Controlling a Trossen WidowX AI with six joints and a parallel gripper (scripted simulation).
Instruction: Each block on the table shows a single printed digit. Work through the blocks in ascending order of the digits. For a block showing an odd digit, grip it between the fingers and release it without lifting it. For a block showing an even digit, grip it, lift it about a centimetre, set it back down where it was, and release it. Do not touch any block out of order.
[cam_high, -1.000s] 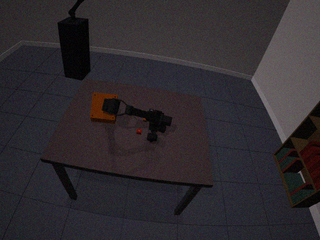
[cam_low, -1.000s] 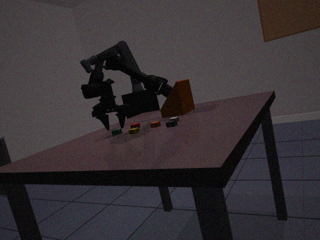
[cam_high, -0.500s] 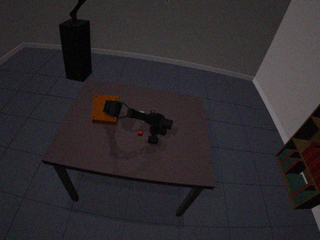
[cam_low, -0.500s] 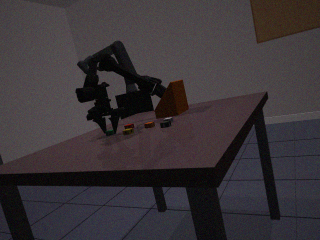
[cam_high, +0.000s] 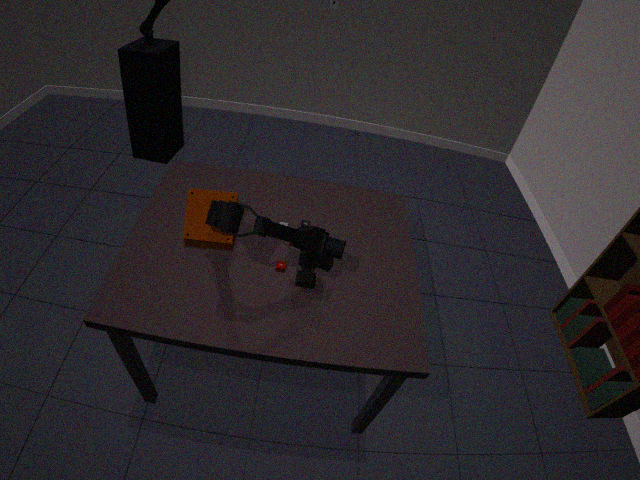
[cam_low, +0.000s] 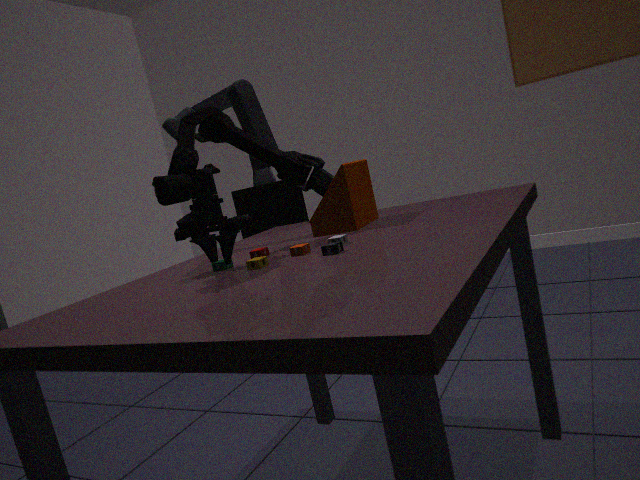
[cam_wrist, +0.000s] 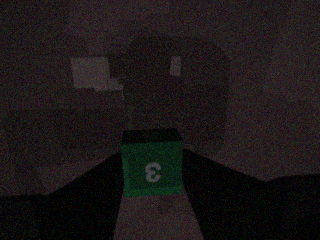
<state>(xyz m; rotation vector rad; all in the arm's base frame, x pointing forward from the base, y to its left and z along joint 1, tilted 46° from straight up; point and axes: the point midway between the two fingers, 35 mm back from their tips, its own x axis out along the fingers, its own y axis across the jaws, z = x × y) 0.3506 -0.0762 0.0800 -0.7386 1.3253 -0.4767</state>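
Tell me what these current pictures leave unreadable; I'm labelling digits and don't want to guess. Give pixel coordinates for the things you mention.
- Digits on the red (cam_high: 280, 266) (cam_low: 259, 252), yellow (cam_low: 257, 262) and orange (cam_low: 299, 250) blocks: too small and dim in the exterior view.
- Digits on the white (cam_low: 338, 238) and black (cam_low: 332, 249) blocks: same view, same reason.
- Green block (cam_low: 222, 265) (cam_wrist: 152, 167) in the top view: hidden by the arm.
- Wrist view: the other blocks lie outside its edges.
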